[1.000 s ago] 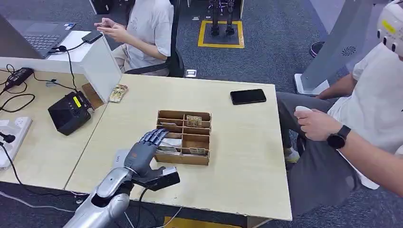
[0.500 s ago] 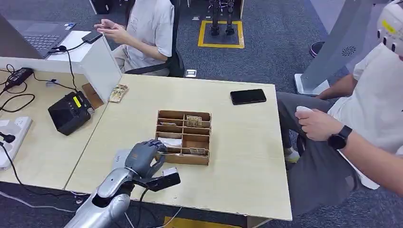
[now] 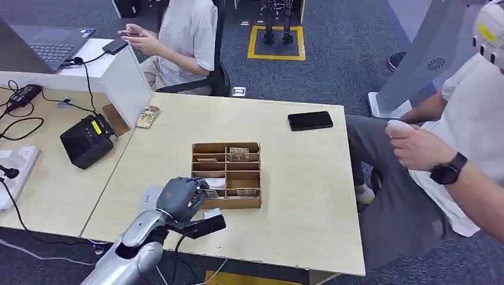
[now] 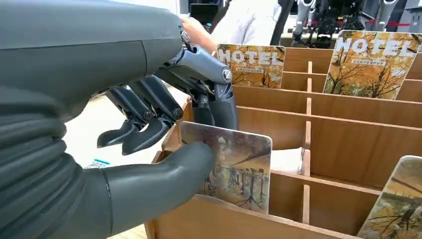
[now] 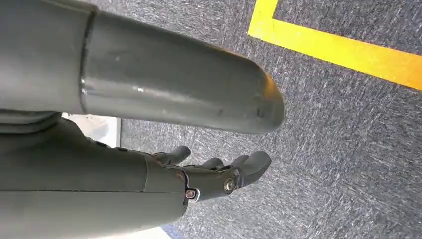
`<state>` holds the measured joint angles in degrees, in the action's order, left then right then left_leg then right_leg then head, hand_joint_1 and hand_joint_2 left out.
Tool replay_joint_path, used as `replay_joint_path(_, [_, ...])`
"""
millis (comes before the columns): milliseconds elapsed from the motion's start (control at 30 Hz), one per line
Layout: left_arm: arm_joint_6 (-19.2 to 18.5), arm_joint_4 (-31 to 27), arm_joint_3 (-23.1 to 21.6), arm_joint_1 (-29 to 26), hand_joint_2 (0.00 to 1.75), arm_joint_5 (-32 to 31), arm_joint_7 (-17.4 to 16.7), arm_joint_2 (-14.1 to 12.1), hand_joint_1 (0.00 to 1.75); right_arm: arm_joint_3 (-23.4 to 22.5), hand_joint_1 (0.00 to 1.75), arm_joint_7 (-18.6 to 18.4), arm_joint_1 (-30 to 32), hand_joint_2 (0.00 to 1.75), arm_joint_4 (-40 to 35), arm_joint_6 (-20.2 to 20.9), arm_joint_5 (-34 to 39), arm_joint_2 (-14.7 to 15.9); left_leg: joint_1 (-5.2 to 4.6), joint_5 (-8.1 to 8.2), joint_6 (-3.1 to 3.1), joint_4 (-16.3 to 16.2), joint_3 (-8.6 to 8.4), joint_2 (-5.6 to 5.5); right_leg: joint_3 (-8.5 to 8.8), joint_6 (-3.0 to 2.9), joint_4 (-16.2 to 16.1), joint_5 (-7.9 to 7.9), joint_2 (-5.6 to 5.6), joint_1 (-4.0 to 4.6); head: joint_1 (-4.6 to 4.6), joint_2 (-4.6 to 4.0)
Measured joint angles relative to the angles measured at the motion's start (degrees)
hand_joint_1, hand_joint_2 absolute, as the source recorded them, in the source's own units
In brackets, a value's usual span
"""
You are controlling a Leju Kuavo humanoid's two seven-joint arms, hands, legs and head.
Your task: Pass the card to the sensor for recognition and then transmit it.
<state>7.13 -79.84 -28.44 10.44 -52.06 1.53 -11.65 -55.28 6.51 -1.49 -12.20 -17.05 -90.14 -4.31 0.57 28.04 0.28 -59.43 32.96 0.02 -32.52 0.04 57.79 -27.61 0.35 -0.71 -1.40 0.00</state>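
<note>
Card (image 4: 234,169): upright in the near-left compartment of the wooden box (image 3: 226,174), long axis vertical, picture face toward the wrist camera.
Left robot hand (image 3: 180,197): pinching the card, thumb against finger.
Right robot hand (image 5: 219,174): empty, fingers loosely apart.

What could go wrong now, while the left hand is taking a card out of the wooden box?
The left hand pinches the card near one edge, so it may slip or twist when lifted. The card sits low between dividers of the wooden box; it could catch and drag the light box. The curled fingers might also knock a neighbouring hotel card.
</note>
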Motion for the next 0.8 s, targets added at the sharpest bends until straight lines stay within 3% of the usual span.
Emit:
replay_joint_path(200, [-0.5,-0.4,1.2,0.0,1.75,4.4,1.9,-0.6,1.75,0.0,0.00,0.2,0.0,0.00,0.0,-0.1,0.2,0.0,0.01,0.00,0.00,0.0,0.00,0.00,0.00,0.00,0.0,0.00,0.00,0.00,0.00,0.00])
replay_joint_path(333, [-3.7,-5.7,3.2,0.0,1.75,11.3,3.1,-3.3,1.75,0.0,0.00,0.4,0.0,0.00,0.0,-0.2,0.9,0.0,0.03,0.00,0.00,0.0,-0.01,0.01,-0.01,-0.01,0.0,0.00,0.00,0.01,0.00,0.00])
replay_joint_path(500, [-4.5,-7.0,3.8,0.1,1.75,12.3,3.1,-3.9,1.75,-0.1,0.00,0.4,0.1,0.00,0.0,-0.2,1.0,0.0,0.03,0.00,0.00,0.0,0.00,0.01,-0.01,-0.01,0.0,-0.01,0.01,0.01,0.00,0.00])
replay_joint_path(533, [-5.8,-9.4,4.8,0.1,1.75,14.9,3.8,-5.3,1.75,-0.1,0.00,0.4,0.1,0.00,0.0,-0.3,1.0,0.0,0.05,-0.01,-0.01,0.0,0.00,0.01,-0.01,-0.01,0.0,-0.01,0.01,0.02,0.00,0.00])
replay_joint_path(567, [-9.2,-15.6,7.4,1.0,1.75,23.3,4.7,-10.0,1.75,-0.6,0.00,0.9,0.2,0.00,0.0,-0.8,1.3,0.0,0.09,-0.03,-0.05,0.0,0.01,0.02,-0.04,-0.02,0.0,0.00,0.04,0.06,0.00,0.00])
replay_joint_path(600, [-10.4,-17.6,8.8,1.6,1.75,25.2,4.7,-12.0,1.75,-0.8,0.00,1.1,0.3,0.00,0.0,-1.0,1.4,0.0,0.09,-0.04,-0.06,0.0,0.00,0.02,-0.03,-0.02,0.0,0.00,0.04,0.10,-0.02,0.00])
replay_joint_path(800, [-17.0,-26.1,17.2,7.2,1.75,32.4,4.0,-19.7,1.75,-1.8,0.00,1.0,0.3,0.00,0.0,-1.0,1.6,0.0,0.14,-0.09,-0.14,0.0,0.03,0.00,-0.03,-0.09,0.0,0.04,0.01,0.16,0.00,0.00])
